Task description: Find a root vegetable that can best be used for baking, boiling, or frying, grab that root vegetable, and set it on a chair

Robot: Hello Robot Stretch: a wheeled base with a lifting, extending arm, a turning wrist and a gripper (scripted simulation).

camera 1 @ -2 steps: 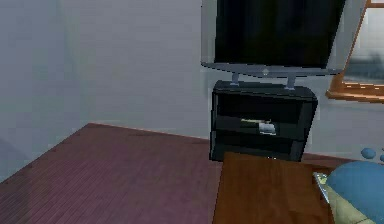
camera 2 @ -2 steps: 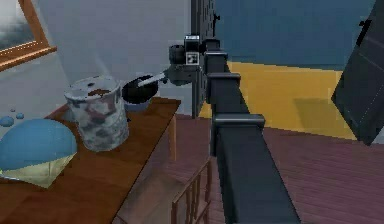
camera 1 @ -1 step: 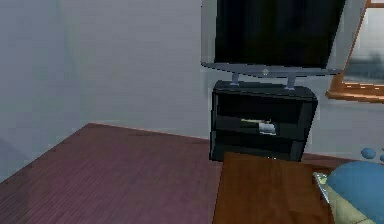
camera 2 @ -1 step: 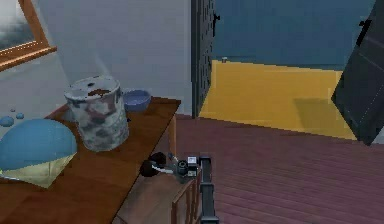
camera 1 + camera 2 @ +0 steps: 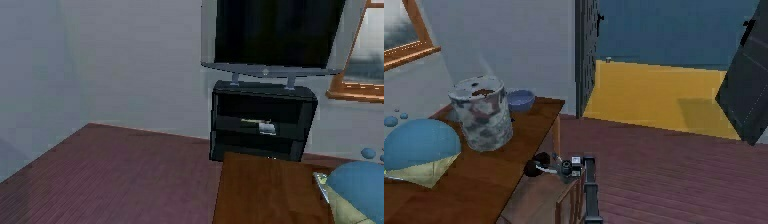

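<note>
In the arm side view the dark arm [image 5: 590,195] rises from the bottom edge. Its gripper [image 5: 536,167] sits at the near edge of a brown wooden table [image 5: 504,175]. The gripper's far end is a small dark shape against the tabletop, and I cannot tell whether it holds anything. On the table stand a tall mottled grey and red container [image 5: 482,113], a small blue bowl [image 5: 521,99] behind it, and a light blue dome [image 5: 417,146] lying on a pale yellow cloth [image 5: 424,176].
The forward view has a large dark television [image 5: 275,35] on a black stand [image 5: 262,120] against the white wall, a window [image 5: 362,75] at the right, and the table's end [image 5: 270,190]. An open doorway [image 5: 654,60] leads to a yellow floor; a dark door [image 5: 746,70] stands ajar.
</note>
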